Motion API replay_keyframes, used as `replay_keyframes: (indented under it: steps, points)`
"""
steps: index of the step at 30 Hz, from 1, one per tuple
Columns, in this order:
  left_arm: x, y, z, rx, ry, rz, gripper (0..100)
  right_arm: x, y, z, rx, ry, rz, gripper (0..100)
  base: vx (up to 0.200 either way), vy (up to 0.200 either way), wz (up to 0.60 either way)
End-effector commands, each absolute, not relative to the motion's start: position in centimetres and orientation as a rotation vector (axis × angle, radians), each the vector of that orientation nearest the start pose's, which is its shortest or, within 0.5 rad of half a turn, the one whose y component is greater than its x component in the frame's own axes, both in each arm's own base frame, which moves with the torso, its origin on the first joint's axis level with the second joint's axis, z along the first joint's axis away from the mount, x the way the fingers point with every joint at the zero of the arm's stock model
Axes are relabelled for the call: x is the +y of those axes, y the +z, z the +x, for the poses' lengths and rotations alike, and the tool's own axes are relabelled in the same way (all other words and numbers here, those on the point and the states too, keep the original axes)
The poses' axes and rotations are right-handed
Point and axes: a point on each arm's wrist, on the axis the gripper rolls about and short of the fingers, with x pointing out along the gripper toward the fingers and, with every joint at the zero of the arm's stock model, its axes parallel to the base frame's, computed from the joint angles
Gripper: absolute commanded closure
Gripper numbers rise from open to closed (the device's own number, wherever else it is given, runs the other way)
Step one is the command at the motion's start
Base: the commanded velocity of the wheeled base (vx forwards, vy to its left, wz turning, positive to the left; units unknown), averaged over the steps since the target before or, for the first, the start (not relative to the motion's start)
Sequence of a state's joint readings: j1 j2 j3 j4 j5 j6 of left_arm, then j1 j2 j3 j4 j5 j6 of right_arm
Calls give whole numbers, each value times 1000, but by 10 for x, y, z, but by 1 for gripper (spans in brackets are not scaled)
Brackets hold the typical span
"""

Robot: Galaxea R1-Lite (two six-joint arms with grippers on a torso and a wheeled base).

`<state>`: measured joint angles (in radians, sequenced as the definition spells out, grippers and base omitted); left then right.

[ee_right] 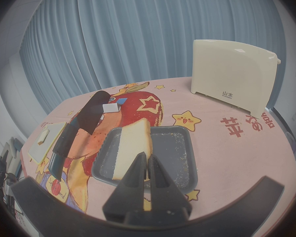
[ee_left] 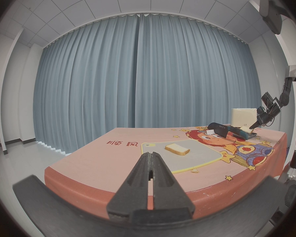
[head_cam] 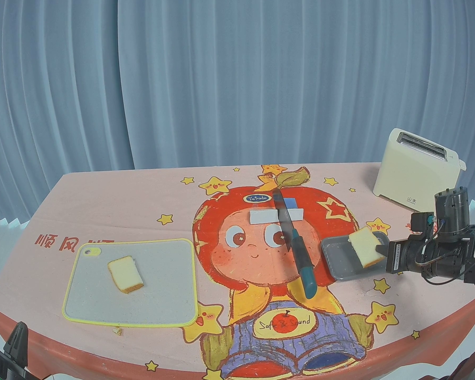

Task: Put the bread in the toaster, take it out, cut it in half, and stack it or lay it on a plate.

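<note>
My right gripper (head_cam: pixel 381 249) (ee_right: pixel 145 158) is shut on a half slice of bread (head_cam: pixel 366 246) (ee_right: pixel 133 145), held tilted on edge over the grey plate (head_cam: pixel 336 260) (ee_right: pixel 175 147) at the table's right. Whether the bread touches the plate I cannot tell. Another half slice (head_cam: pixel 125 273) (ee_left: pixel 177 148) lies flat on the cutting board (head_cam: pixel 161 288) (ee_left: pixel 200 155) at the front left. A knife (head_cam: pixel 299 246) (ee_right: pixel 76 129) rests between board and plate, its teal handle toward the front. The cream toaster (head_cam: pixel 417 171) (ee_right: pixel 232 73) stands at the back right. My left gripper (ee_left: pixel 150 158) hangs shut and empty, off the table's front left corner.
A small white block (head_cam: pixel 269 216) (ee_right: pixel 110 107) lies by the knife's blade near mid-table. Crumbs dot the plate, and one lies by the board's front edge (head_cam: pixel 118 331). The table's rounded front edge runs close below the board.
</note>
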<state>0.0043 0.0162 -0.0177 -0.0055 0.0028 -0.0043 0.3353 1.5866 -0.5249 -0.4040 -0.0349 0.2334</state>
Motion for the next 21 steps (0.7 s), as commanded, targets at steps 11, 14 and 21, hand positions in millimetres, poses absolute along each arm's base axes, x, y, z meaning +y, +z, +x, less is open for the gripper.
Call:
replay_keyframes:
  steps: [11,14,21]
  points:
    - [0,76,-23,-6,8,-5,100,78,113,225,713,208,93,100,0,0,0]
    - [0,76,-23,-6,8,-5,100,78,113,226,710,209,94,100,0,0,0]
    - [0,76,-23,-6,8,-5,100,79,115,225,704,211,96,0,0,0,0]
